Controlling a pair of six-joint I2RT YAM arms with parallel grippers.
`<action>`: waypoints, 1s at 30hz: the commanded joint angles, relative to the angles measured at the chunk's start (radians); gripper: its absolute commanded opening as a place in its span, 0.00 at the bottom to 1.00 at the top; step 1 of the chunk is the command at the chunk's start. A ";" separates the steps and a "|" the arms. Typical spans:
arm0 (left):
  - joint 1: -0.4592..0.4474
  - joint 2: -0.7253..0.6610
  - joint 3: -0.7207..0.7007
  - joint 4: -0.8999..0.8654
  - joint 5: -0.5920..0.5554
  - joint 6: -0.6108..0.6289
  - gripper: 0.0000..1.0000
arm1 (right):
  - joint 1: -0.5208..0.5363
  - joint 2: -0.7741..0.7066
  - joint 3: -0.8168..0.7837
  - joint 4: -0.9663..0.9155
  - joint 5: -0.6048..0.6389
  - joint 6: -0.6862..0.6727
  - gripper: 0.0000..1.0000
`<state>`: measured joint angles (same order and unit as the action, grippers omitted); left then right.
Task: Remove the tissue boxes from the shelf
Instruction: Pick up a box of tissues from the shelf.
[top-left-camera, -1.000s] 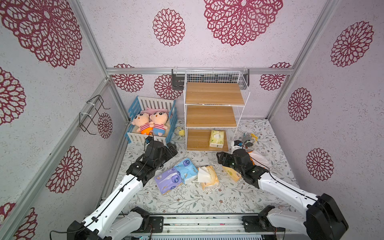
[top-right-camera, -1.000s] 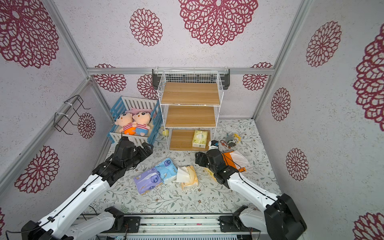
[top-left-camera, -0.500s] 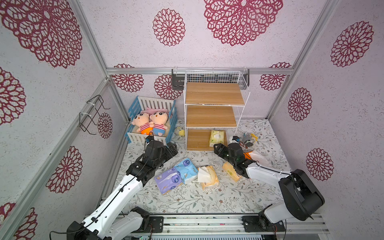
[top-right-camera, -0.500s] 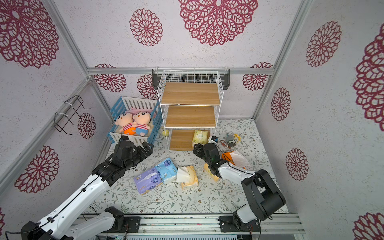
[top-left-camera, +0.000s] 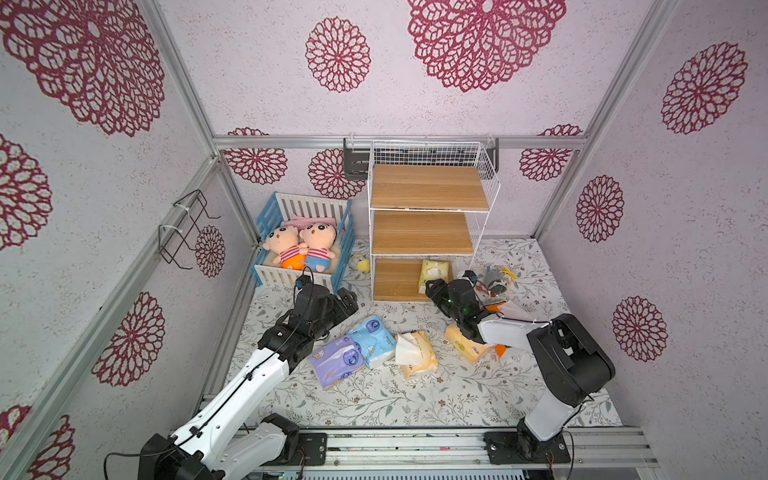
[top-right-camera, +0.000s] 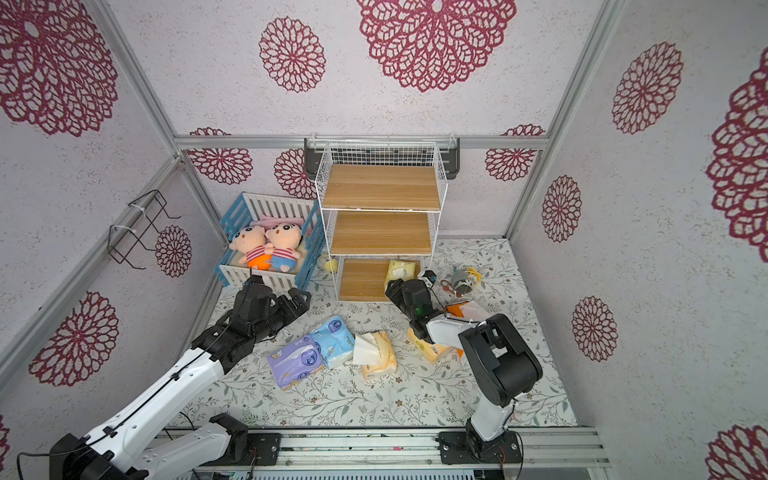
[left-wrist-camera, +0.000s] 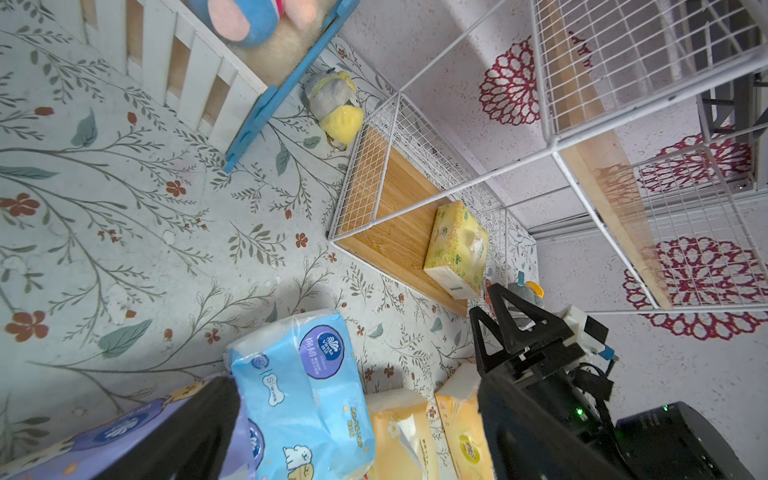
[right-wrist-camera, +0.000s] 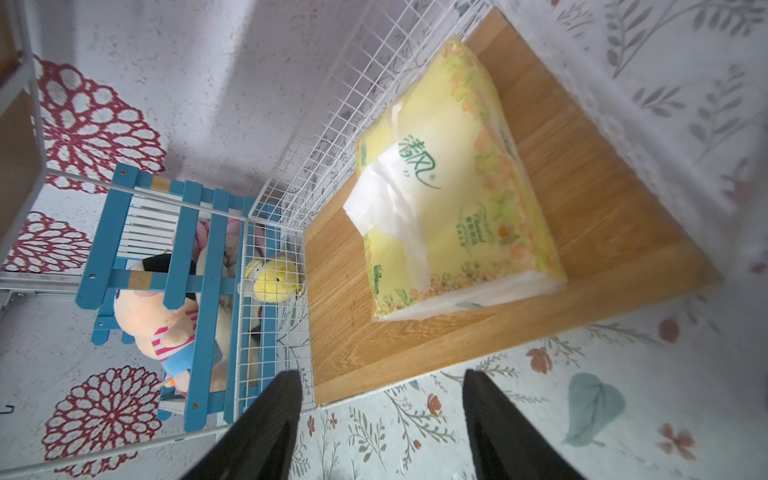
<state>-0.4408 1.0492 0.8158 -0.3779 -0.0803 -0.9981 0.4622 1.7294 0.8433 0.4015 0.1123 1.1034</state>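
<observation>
1. Tissue pack (right-wrist-camera: 453, 178), pale green-yellow, white tissue out of its top slit. It lay flat on the bottom board of the shelf (top-left-camera: 428, 187) and was the only pack seen there. The two upper boards showed bare in both top views.
2. Bearing: ahead of the right gripper (right-wrist-camera: 380, 376), beyond the board's front edge. It sat off toward one finger rather than centred on the gap.
3. Long axis: ran front to back, roughly in line with the fingers, with a short end facing them.
4. Right fingers (right-wrist-camera: 266, 428): apart, nothing between them, tips just short of the board edge.
5. Nearer arm: the right. The left gripper (top-left-camera: 348, 297) stood well apart from the pack, off by the crib (top-left-camera: 282, 274).
6. Left fingers: wide open. Both dark fingers showed in the left wrist view.
7. Behind the right fingers, on the floor: purple pack (top-left-camera: 336, 359), blue pack (top-left-camera: 374, 338), yellow-orange pack (top-left-camera: 417, 353), cream-yellow pack (top-left-camera: 459, 343), orange-and-white pack (top-right-camera: 459, 309).
8. Hidden: the last two packs lay partly under the right arm. The right gripper partly covered the shelf pack's near end in the top views.
</observation>
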 joint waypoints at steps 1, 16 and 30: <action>-0.005 -0.013 -0.004 0.036 -0.008 0.012 0.97 | -0.004 0.034 0.047 0.044 0.050 0.050 0.67; -0.001 0.063 0.083 0.075 0.045 0.001 0.97 | -0.004 0.161 0.123 0.028 0.064 0.139 0.66; -0.001 -0.012 0.014 0.056 -0.004 0.004 0.97 | -0.004 0.227 0.125 0.098 0.045 0.191 0.26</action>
<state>-0.4404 1.0618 0.8490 -0.3271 -0.0635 -0.9989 0.4725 1.9591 0.9485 0.4591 0.1390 1.2758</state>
